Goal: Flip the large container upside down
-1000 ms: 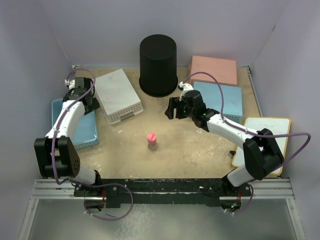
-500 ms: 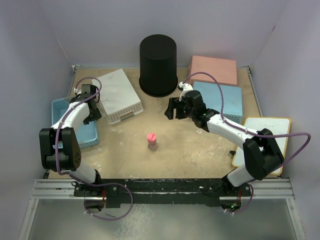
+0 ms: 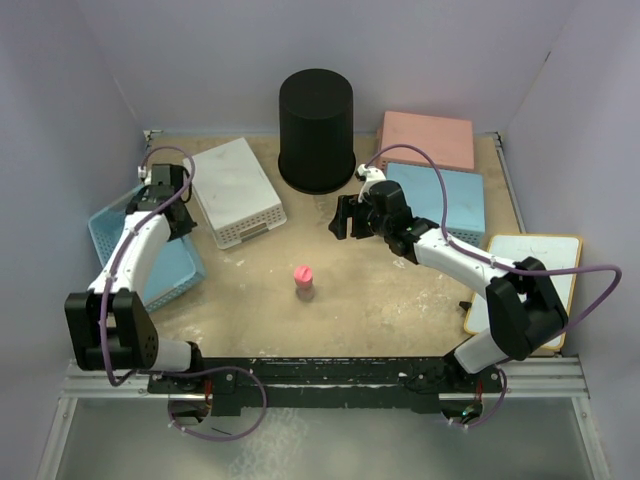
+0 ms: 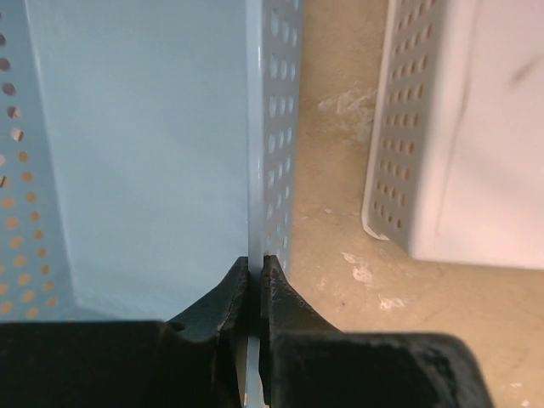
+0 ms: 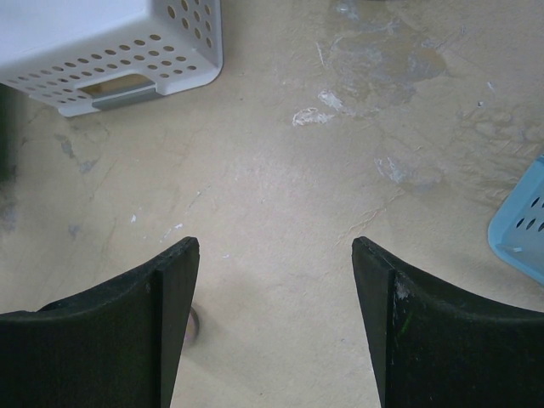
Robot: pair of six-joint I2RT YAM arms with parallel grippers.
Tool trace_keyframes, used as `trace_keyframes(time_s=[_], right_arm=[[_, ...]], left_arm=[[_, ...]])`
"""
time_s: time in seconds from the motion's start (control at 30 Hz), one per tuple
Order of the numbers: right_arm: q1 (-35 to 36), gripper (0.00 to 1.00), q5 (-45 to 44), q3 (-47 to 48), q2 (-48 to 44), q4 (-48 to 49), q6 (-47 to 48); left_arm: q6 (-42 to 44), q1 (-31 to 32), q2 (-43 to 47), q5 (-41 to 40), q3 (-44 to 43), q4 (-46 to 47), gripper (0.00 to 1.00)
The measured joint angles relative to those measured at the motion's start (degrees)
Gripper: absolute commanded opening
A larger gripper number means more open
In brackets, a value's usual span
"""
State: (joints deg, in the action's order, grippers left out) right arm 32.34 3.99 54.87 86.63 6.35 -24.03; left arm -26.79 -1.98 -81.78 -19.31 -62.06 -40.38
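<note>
Black tapered large container [image 3: 316, 130] stands; left claw [image 4: 255, 274] pinches perforated blue basket [image 4: 153, 170].

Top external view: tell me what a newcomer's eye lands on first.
The tall black large container dominates, standing at the back middle of the table, well above the flat baskets around it. On the left, the left gripper is shut on the perforated wall of a blue basket. The right gripper hangs open over bare tabletop just right of the container, and a small pink-capped object stands alone mid-table.
</note>
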Motion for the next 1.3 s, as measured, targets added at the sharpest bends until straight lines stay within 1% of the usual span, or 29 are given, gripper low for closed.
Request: trace_keyframes(time_s=[0.13,0.37,0.57,0.73,0.8,0.83,0.87,0.9,1.07,1.1,1.13,1.23,1.3], right_arm=[[0.00,0.75,-0.04,-0.04,-0.07,0.02,0.00],[0.00,0.75,-0.48,-0.07,-0.63,0.02,0.00],[0.00,0.75,-2.03,-0.04,-1.70,-0.31,0.04],[-0.02,0.75,-4.76,-0.52,-6.56,-0.96,0.11],[-0.04,0.75,-6.10,-0.76,-9.60,-1.66,0.20],[-0.04,0.76,-6.47,-0.79,-10.80,-2.03,0.26],[-0.04,0.77,-7.23,-0.79,-12.31,-2.45,0.35],[-0.04,0.78,-8.02,-0.79,-14.08,-3.08,0.61],[-0.04,0.80,-13.31,-0.09,-19.41,-6.19,2.89],[-0.07,0.83,-14.58,0.11,-20.17,-6.82,3.34],[-0.04,0.86,-16.81,0.28,-21.16,-7.45,3.96],[-0.07,0.90,-25.14,0.44,-24.02,-9.60,4.57],[-0.09,0.92,-32.24,0.44,-25.81,-11.28,4.50]], left_arm=[[-0.24,-0.15,5.27,1.70,-3.26,-3.17,0.00],[-0.35,-0.22,13.35,9.90,-11.58,-7.04,0.00],[-1.49,-0.22,15.10,19.10,-17.40,-7.39,0.00],[-4.24,-0.11,14.51,28.44,-22.08,-5.95,0.00],[-6.95,0.28,14.78,33.11,-22.12,-2.51,0.00],[-9.62,0.76,15.04,36.06,-21.35,1.90,0.00],[-10.93,1.57,15.15,37.44,-20.96,4.11,0.00],[-13.81,3.06,15.61,39.74,-19.47,9.46,0.00],[-23.69,11.13,15.26,45.62,-17.70,24.70,0.00],[-25.22,12.76,15.02,46.66,-17.59,27.93,0.00],[-27.36,14.32,14.86,47.65,-17.11,31.58,0.00],[-31.76,17.86,14.75,49.53,-14.16,42.03,0.00],[-35.47,19.71,14.16,51.19,-11.61,49.03,0.00]])
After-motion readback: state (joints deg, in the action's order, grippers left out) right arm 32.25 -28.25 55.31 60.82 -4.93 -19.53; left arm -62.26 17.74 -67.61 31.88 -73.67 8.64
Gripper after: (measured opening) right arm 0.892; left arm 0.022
